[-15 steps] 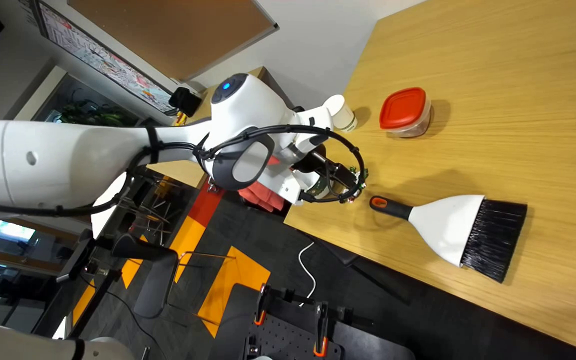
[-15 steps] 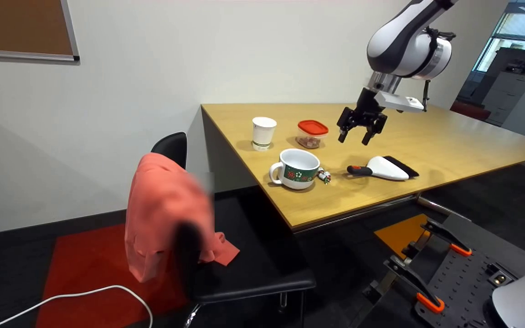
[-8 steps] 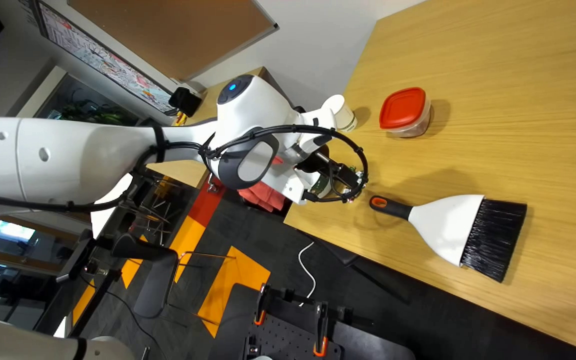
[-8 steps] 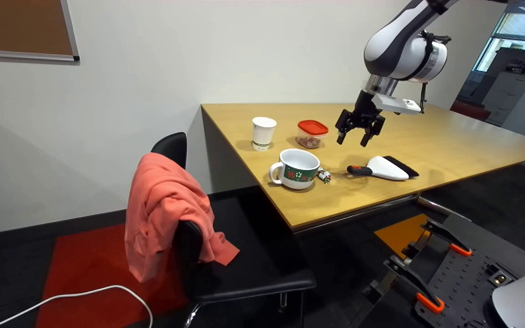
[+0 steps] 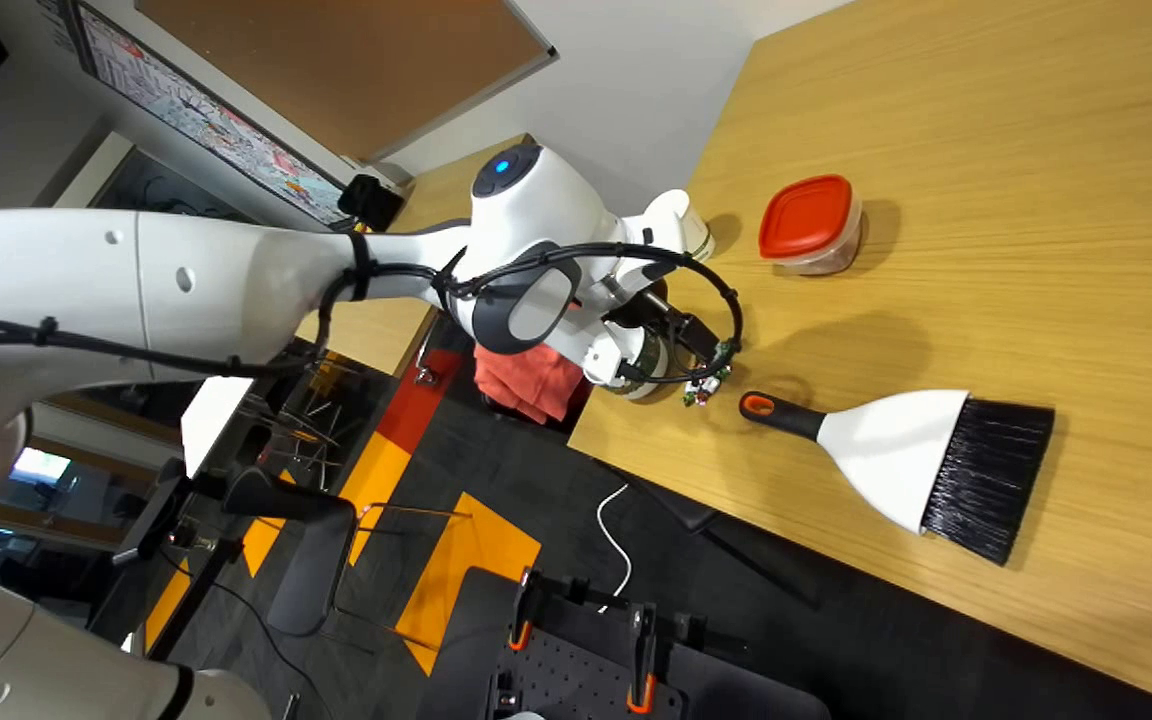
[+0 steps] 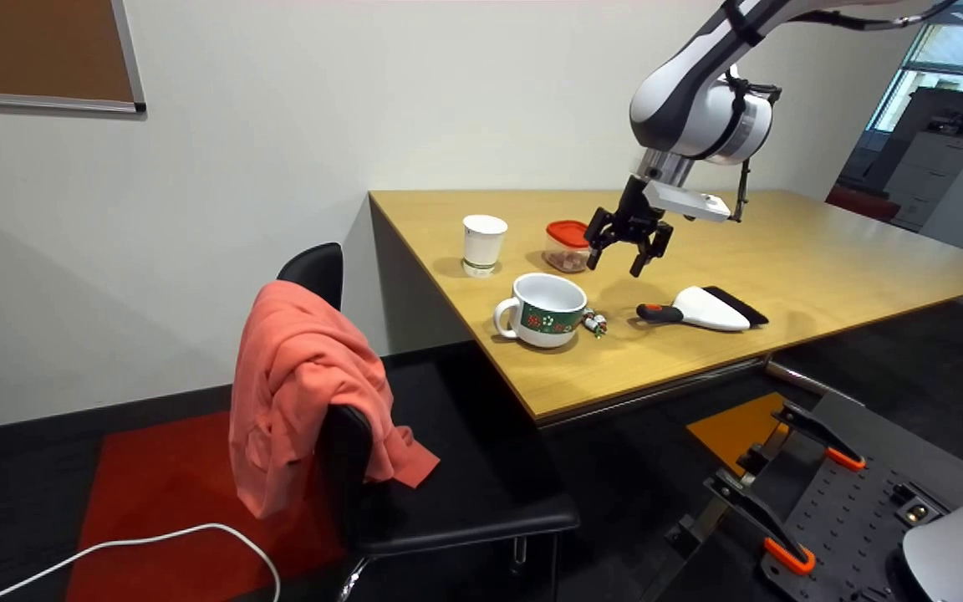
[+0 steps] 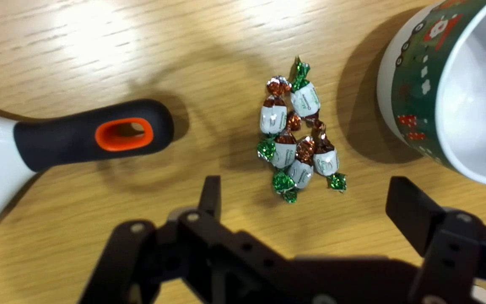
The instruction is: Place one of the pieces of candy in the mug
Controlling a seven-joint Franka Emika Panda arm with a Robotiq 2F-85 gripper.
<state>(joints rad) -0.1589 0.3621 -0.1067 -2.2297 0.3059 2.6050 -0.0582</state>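
Since half a second ago, my black two-finger gripper [image 6: 615, 266] has shifted closer to the round white mug [image 6: 550, 322] with the green patterned band, while the stuff on the table hasn't budged. Fingers are spread wide, and I'm hanging above the light wood tabletop [image 6: 615, 368]. Lined up with the gap between my fingertips in the wrist view, five twist-wrapped candies [image 7: 285, 152], white in the middle with shiny green and brown foil ends, are bunched on the wood. Mug's upright just beside them, handle on the side away from the pile. On the candies' other side lies a white brush [image 5: 886, 455] with black bristles, its black orange-trimmed handle pointing their way. Further out, in both exterior views, you get a clear plastic tub [image 6: 563, 253] with a red lid [image 5: 804, 215], plus a white paper cup [image 6: 483, 245]. Off beside the table, a coral-coloured cloth garment [image 6: 298, 368] is slung over a black chair [image 6: 481, 502].
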